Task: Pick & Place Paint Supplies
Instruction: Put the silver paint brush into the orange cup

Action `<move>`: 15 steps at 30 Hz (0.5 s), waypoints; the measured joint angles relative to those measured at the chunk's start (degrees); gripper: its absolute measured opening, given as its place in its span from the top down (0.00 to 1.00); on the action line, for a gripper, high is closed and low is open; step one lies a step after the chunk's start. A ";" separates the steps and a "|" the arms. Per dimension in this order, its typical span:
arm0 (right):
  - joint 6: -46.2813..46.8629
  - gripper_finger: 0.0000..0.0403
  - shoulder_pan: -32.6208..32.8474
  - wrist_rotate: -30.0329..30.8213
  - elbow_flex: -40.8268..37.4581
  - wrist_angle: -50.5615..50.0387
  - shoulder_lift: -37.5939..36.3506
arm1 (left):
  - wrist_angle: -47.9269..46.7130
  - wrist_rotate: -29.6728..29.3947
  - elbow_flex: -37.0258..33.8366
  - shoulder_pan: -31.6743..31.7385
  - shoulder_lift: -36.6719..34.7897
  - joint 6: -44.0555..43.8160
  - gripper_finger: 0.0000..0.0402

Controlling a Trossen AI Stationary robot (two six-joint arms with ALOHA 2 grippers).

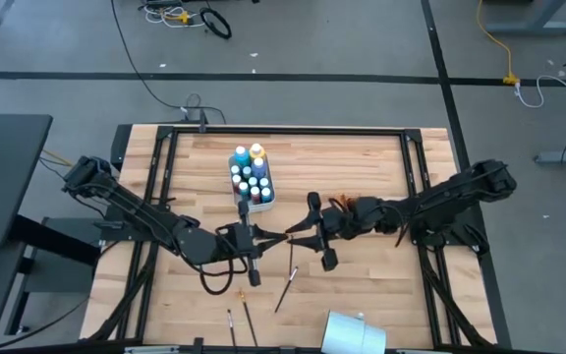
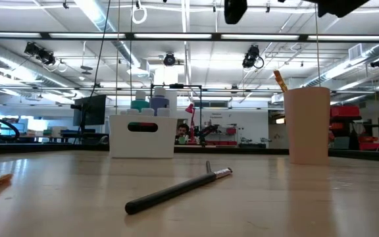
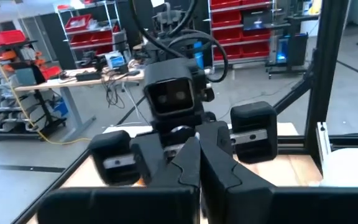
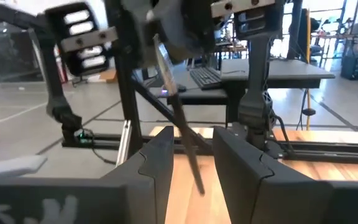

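The two arms met over the middle of the wooden bench (image 1: 362, 167), their end effectors facing each other at close range. The left end effector (image 1: 254, 239) stood fully closed on the handle of a thin brush (image 4: 178, 118), which slanted from it toward the right arm. The right end effector (image 1: 314, 234) stood part-way open, its two fingers (image 4: 157, 165) on either side of the brush's lower length; whether they touched the brush could not be told. In the left wrist view the left fingers (image 3: 188, 165) were pressed together, with the right arm's camera housing straight ahead. The paint bottles (image 1: 251, 175), with mostly white caps showing, stood packed in a small white caddy (image 1: 266, 200) at the far centre of the bench, just beyond the left end effector. A dark-handled brush (image 1: 287, 285) lay loose on the bench near the centre, on the near side of both end effectors. Two more brushes (image 1: 240, 322) lay side by side at the near edge, left of centre. A white cup (image 1: 352, 332) sat at the near edge right of centre; the low view showed it upright with a brush handle standing in it.
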 joint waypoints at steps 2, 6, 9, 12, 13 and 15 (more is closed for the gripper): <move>0.16 0.71 -0.02 0.36 1.06 0.30 1.20 | 0.50 0.13 0.00 0.00 0.00 0.61 0.99; -0.08 0.71 -0.04 -0.76 2.44 0.65 2.96 | 0.99 0.41 0.00 0.39 0.00 0.90 0.99; -0.02 0.71 -0.04 -0.47 2.76 2.63 3.58 | 1.01 0.80 0.00 0.99 0.00 0.84 0.99; -1.00 0.71 -0.06 0.44 2.76 3.01 3.58 | 0.82 0.74 0.00 1.58 0.00 0.74 0.99; -1.22 0.71 -0.07 0.42 2.75 2.95 3.58 | 0.82 0.79 0.02 1.81 0.00 0.73 0.99; -1.18 0.73 -0.07 0.42 2.74 3.00 3.58 | 0.84 1.10 0.00 2.18 0.00 0.67 0.99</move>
